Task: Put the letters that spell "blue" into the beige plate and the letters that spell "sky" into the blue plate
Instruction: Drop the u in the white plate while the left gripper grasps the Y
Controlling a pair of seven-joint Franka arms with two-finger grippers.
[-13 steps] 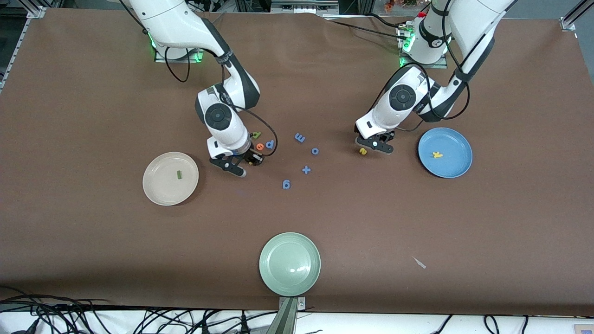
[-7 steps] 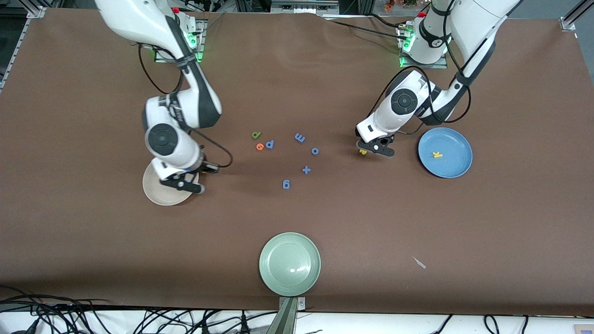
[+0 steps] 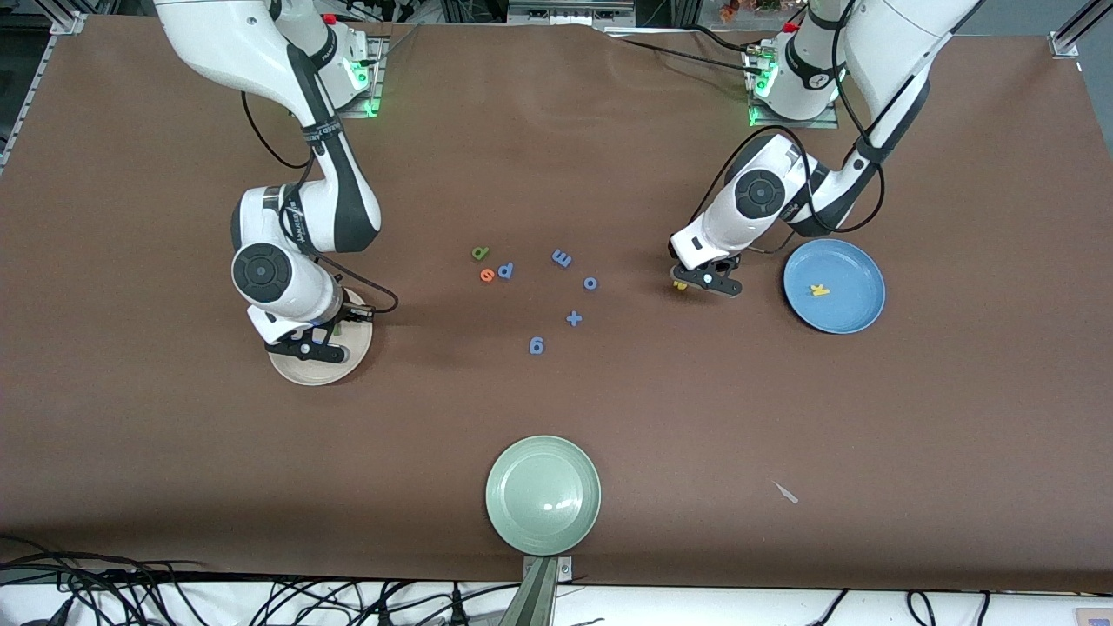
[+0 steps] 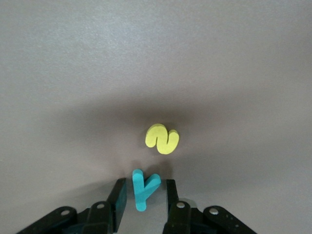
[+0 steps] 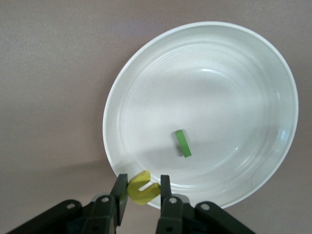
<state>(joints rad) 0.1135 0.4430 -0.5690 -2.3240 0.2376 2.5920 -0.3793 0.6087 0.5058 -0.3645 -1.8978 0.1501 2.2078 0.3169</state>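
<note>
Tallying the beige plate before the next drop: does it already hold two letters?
No. In the right wrist view only a thin green l lies in the beige plate; the yellow u is pinched in the right tool.

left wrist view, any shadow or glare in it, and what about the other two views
Left wrist view: a broad soft shadow darkens the table around the yellow s and teal y. Right wrist view: the beige plate looks washed-out white with small highlights. Front view: a bright glint on the pale green plate.

The l (image 5: 183,143) lay in the beige plate (image 3: 287,372) toward the right arm's end, the k (image 3: 818,290) in the blue plate (image 3: 856,313) toward the left arm's end.
</note>
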